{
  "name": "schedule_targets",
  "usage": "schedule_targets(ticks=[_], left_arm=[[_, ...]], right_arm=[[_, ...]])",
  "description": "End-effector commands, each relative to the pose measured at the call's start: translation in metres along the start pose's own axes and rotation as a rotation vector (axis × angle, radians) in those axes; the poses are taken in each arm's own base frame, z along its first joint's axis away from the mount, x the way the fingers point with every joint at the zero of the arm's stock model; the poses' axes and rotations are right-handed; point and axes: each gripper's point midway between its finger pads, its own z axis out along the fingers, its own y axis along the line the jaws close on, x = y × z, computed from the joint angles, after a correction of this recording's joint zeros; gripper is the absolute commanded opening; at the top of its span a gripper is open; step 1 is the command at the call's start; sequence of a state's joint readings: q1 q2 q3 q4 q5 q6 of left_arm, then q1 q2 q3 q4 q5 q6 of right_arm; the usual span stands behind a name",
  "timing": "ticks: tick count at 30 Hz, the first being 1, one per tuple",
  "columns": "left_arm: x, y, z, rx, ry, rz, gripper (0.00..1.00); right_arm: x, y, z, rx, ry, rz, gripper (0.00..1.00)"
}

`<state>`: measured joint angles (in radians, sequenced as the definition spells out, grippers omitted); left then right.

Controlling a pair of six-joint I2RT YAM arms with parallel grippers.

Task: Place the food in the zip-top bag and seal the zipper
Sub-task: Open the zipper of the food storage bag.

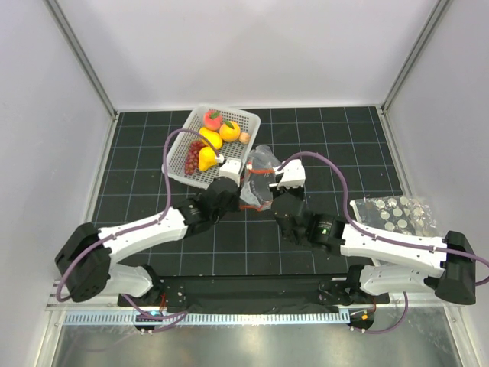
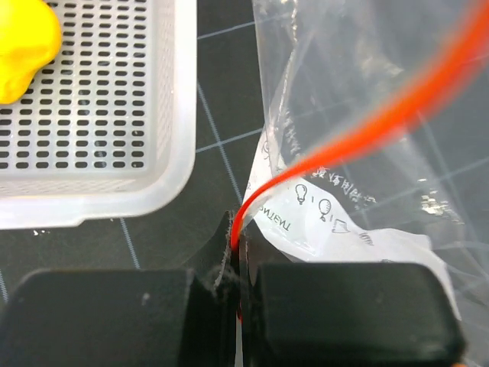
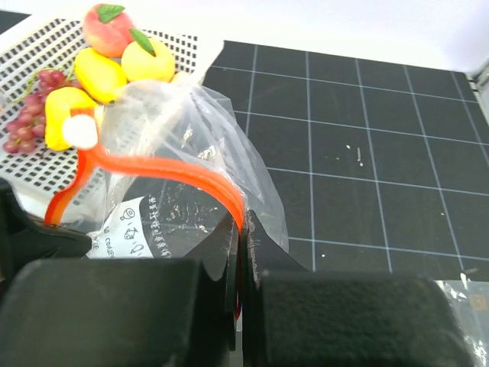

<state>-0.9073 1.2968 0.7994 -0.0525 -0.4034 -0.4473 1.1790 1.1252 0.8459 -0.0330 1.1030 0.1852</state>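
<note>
While both arms reach in from 6 o'clock, the black gridded mat (image 1: 336,138) carries everything in the top view. The left arm (image 1: 145,229) and the right arm (image 1: 390,245) meet near the mat's middle. A white perforated basket (image 1: 235,112) sits at about 11 o'clock from that middle, and a clear sheet with white dots (image 1: 393,214) lies at 3 o'clock, well apart from it.

The zip-top bag (image 1: 258,183) is held up between the two grippers, just beside the basket's 4 o'clock corner, its crinkled clear plastic and white label showing in both wrist views. The left gripper (image 2: 238,252) is at the bag's 9 o'clock side, fingers pressed together on one end of the zipper (image 2: 367,126). The right gripper (image 3: 241,229) is at the bag's 3 o'clock side, likewise clamped on the red-orange strip, which arcs away from it across the bag's mouth.

All the food lies in the basket: dark red grapes (image 1: 195,153) at 8 o'clock, a yellow pear (image 1: 208,158) beside them, another yellow piece (image 1: 211,138), a pink-red peach (image 1: 212,118) at 12 o'clock, an orange piece (image 1: 230,130), and a tiny peach-coloured ball (image 1: 244,138) at 3 o'clock.
</note>
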Motion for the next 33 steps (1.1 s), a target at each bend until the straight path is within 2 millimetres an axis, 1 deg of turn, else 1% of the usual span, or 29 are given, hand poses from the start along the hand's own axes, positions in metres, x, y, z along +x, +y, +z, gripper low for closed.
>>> schedule_targets(ticks=[1, 2, 3, 4, 6, 8, 9, 10, 11, 12, 13, 14, 15, 16, 17, 18, 19, 20, 22, 23, 24, 25, 27, 28, 29, 31, 32, 33], left_arm=[[-0.007, 0.009, 0.010, -0.096, 0.005, 0.002, 0.00], [0.002, 0.011, 0.018, -0.115, 0.034, 0.017, 0.00], [0.004, 0.011, 0.021, -0.124, 0.042, 0.021, 0.00], [0.000, 0.010, 0.024, -0.136, 0.039, 0.023, 0.00], [0.004, 0.013, 0.029, -0.165, 0.057, 0.027, 0.00], [0.000, 0.007, 0.029, -0.141, 0.048, 0.018, 0.01], [-0.005, 0.002, 0.028, -0.112, 0.032, 0.009, 0.11], [-0.007, -0.002, 0.027, -0.090, 0.024, 0.005, 0.18], [-0.006, -0.009, 0.025, -0.043, 0.027, 0.002, 0.25], [-0.010, -0.012, 0.023, -0.016, 0.004, -0.008, 0.31], [-0.012, -0.013, 0.020, 0.000, -0.006, -0.012, 0.43], [-0.010, -0.015, 0.017, 0.016, -0.009, -0.012, 0.48], [-0.010, -0.016, 0.015, 0.035, -0.010, -0.011, 0.52], [-0.011, -0.016, 0.010, 0.047, -0.018, -0.014, 0.57], [-0.011, -0.016, 0.008, 0.053, -0.020, -0.013, 0.60], [-0.013, -0.016, 0.004, 0.065, -0.025, -0.013, 0.64], [-0.013, -0.016, 0.003, 0.069, -0.027, -0.011, 0.65], [-0.014, -0.017, 0.001, 0.075, -0.029, -0.010, 0.66], [-0.016, -0.016, -0.002, 0.078, -0.036, -0.013, 0.70], [-0.020, -0.015, -0.005, 0.081, -0.047, -0.018, 0.72], [-0.019, -0.015, -0.007, 0.088, -0.047, -0.017, 0.77], [-0.020, -0.019, -0.010, 0.120, -0.044, -0.019, 0.79], [-0.026, -0.025, -0.017, 0.173, -0.068, -0.027, 0.83], [-0.027, -0.026, -0.020, 0.193, -0.072, -0.025, 0.85], [-0.032, -0.027, -0.024, 0.203, -0.095, -0.030, 0.86], [-0.032, -0.017, -0.024, 0.168, -0.100, -0.043, 0.89], [-0.034, -0.004, -0.022, 0.114, -0.111, -0.060, 0.89], [-0.034, 0.004, -0.020, 0.081, -0.105, -0.075, 0.91]], right_arm=[[-0.025, -0.018, -0.005, 0.082, -0.040, 0.044, 0.01], [-0.025, -0.017, -0.005, 0.079, -0.039, 0.042, 0.01], [-0.023, -0.015, -0.004, 0.071, -0.034, 0.034, 0.01], [-0.024, -0.014, -0.004, 0.064, -0.031, 0.029, 0.01], [-0.021, -0.011, -0.002, 0.061, -0.026, 0.024, 0.01], [-0.017, -0.009, 0.001, 0.056, -0.017, 0.035, 0.01], [-0.013, -0.005, 0.004, 0.032, -0.002, 0.035, 0.01], [-0.011, -0.004, 0.007, 0.026, 0.008, 0.044, 0.01], [-0.007, -0.010, 0.014, 0.035, 0.026, 0.049, 0.01], [-0.001, -0.009, 0.019, 0.026, 0.044, 0.073, 0.01], [0.006, 0.004, 0.022, -0.057, 0.079, 0.086, 0.01], [0.012, 0.005, 0.028, -0.082, 0.103, 0.100, 0.01], [0.018, 0.000, 0.037, -0.081, 0.125, 0.125, 0.01], [0.021, 0.004, 0.041, -0.109, 0.143, 0.136, 0.01], [0.027, 0.007, 0.044, -0.125, 0.164, 0.133, 0.01], [0.033, 0.005, 0.048, -0.103, 0.181, 0.107, 0.01], [0.028, 0.006, 0.048, -0.105, 0.174, 0.112, 0.01], [0.035, 0.001, 0.050, -0.067, 0.193, 0.080, 0.01], [0.034, -0.004, 0.055, -0.018, 0.199, 0.069, 0.01], [0.044, -0.008, 0.057, 0.012, 0.225, 0.034, 0.01], [0.041, -0.011, 0.060, 0.044, 0.221, 0.030, 0.01], [0.045, -0.017, 0.061, 0.074, 0.239, 0.024, 0.01], [0.047, -0.019, 0.066, 0.105, 0.250, 0.017, 0.01], [0.049, -0.020, 0.068, 0.111, 0.255, 0.013, 0.01], [0.050, -0.020, 0.068, 0.116, 0.255, 0.015, 0.01], [0.049, -0.022, 0.067, 0.122, 0.252, 0.019, 0.01], [0.049, -0.024, 0.067, 0.127, 0.249, 0.023, 0.01], [0.049, -0.024, 0.067, 0.129, 0.248, 0.026, 0.01]])
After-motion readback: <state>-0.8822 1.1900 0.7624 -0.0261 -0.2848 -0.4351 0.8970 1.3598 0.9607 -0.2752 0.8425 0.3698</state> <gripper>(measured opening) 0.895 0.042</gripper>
